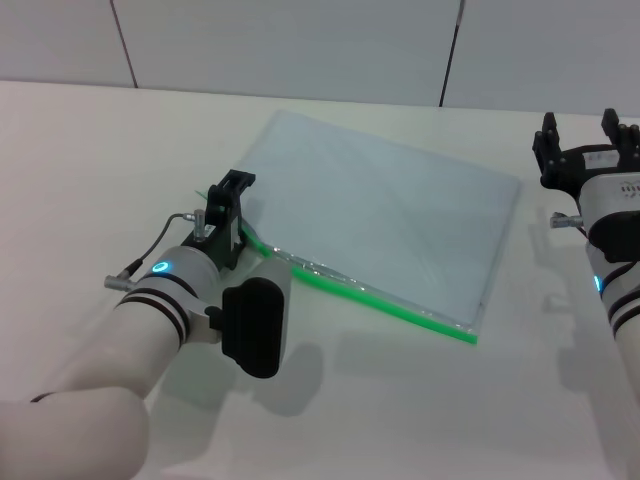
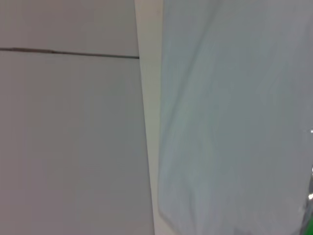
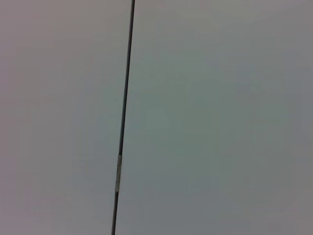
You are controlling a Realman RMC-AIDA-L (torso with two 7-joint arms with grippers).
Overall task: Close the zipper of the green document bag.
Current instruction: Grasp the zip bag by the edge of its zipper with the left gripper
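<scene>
At zipper (image 1: 380, 297) end: left gripper (image 1: 233, 192) (right gripper (image 1: 588, 140) parked).

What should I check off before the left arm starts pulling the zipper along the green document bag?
1. Green document bag lies flat on the table: ok.
2. Left pincer sits at the zipper's near-left end: ok.
3. Left pincer actually grips the slider tab: cannot tell, the pincer hides it.
4. Zipper path toward the near right corner is free of obstacles: ok.
5. Right pincer holds the bag down for the pull: not ok, it sits beside the bag's right edge, apart from it, fingers open.
6. How much of the zipper is already closed: cannot tell.
</scene>
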